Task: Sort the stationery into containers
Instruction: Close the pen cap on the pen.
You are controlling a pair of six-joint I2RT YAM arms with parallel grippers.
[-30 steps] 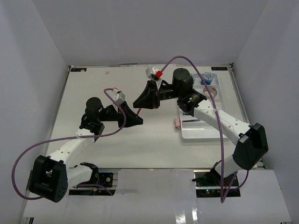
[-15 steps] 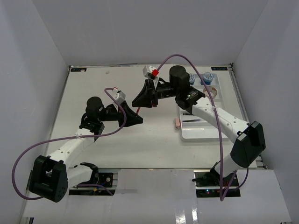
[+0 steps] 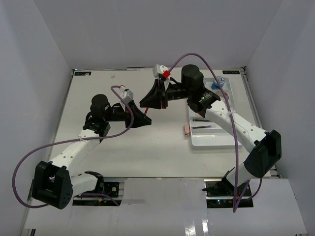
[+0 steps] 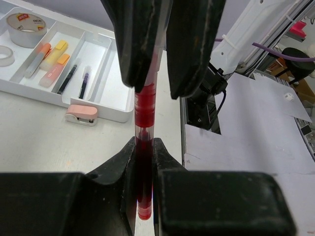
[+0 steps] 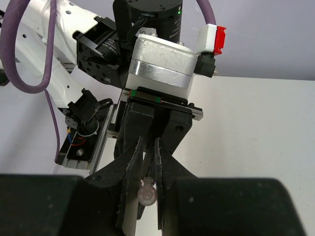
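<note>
Both grippers meet over the middle of the desk [image 3: 98, 93], tip to tip, raised clear of the surface.

Left gripper [image 4: 143, 147]: you have it closed almost fully on the red pen [image 4: 145, 101]. The pen runs straight out between the fingers, and its butt end shows behind them in the left wrist view.

Right gripper [image 5: 148, 147]: also nearly shut, clamped on the far end of the same pen. In the left wrist view its two fingers [image 4: 140, 44] come down from above and pinch the barrel. In the right wrist view you look down the pen's length and see only its clear round end between the fingers, with the left gripper's body facing you.

So one pen is held at both ends, in the air between the two grippers.

White tray [image 3: 211, 141]: to the right of the right gripper, partly under that arm's forearm. Seen from the left gripper it lies ahead and off to the left.
- Far compartments: a grey tape roll [image 4: 27, 24], and the edge of a second roll at the frame's border.
- Next along: orange and yellow highlighters [image 4: 54, 51].
- Nearer compartment: two thin dark pens [image 4: 74, 78].

Pink piece [image 4: 81, 114]: on the desk at the tray's outer wall, outside it. Touching or just beside, you cannot tell.

Two blue-white tubs [image 3: 220, 82]: behind the right arm, at the tray's far end.
</note>
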